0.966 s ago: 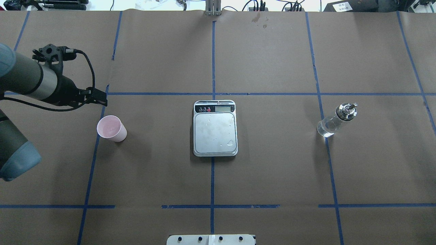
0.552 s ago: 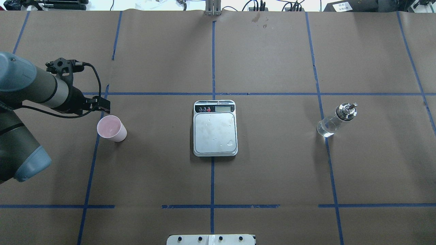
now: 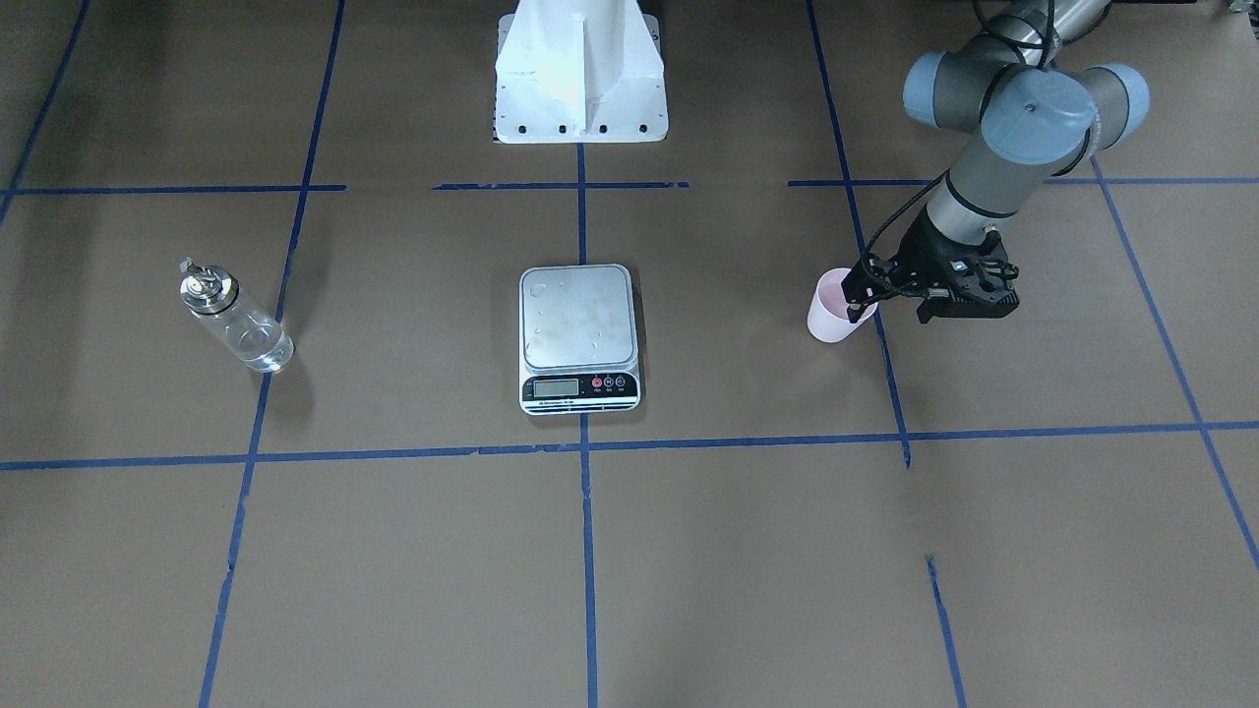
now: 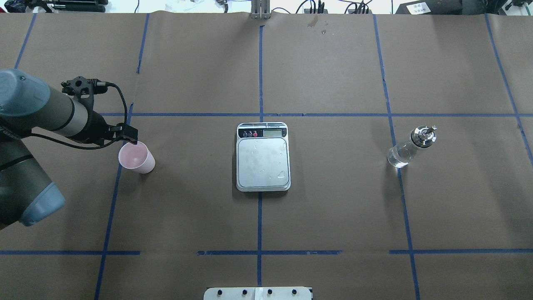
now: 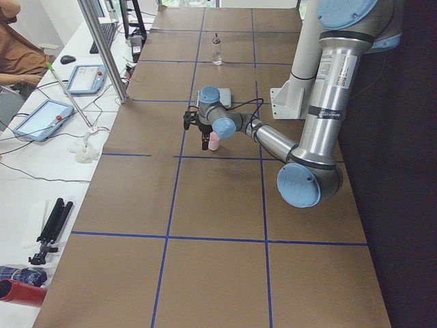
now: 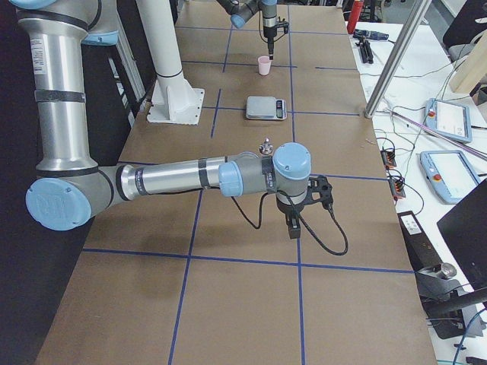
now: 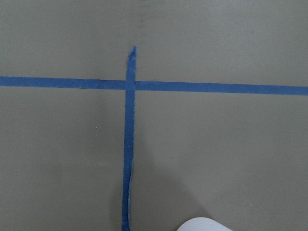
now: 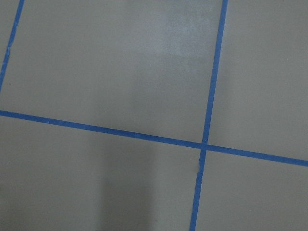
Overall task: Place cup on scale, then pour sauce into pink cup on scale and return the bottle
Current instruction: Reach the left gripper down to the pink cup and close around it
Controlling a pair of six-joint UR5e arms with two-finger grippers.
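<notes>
The pale pink cup [image 4: 135, 157] stands upright on the brown paper, left of the scale [image 4: 263, 160]; it also shows in the front view [image 3: 831, 313] and as a rim in the left wrist view [image 7: 204, 224]. My left gripper [image 4: 130, 135] points down, just over the cup's far-left rim [image 3: 858, 295]. It is open. The scale's steel platform carries nothing but a few droplets. The clear bottle [image 4: 406, 150] with its silver pourer stands to the right. My right gripper [image 6: 293, 226] hangs low over the table on the near side of the bottle; I cannot tell its state.
The white robot base [image 3: 578, 74] is on the near side of the scale. Blue tape lines [image 4: 260, 71] divide the paper. A side bench with tablets [image 5: 41, 116] and a metal post [image 6: 396, 53] runs along the table's far edge.
My left arm has come down, bringing its gripper from above the cup to right at the cup's rim. Cup, scale and bottle have not moved.
</notes>
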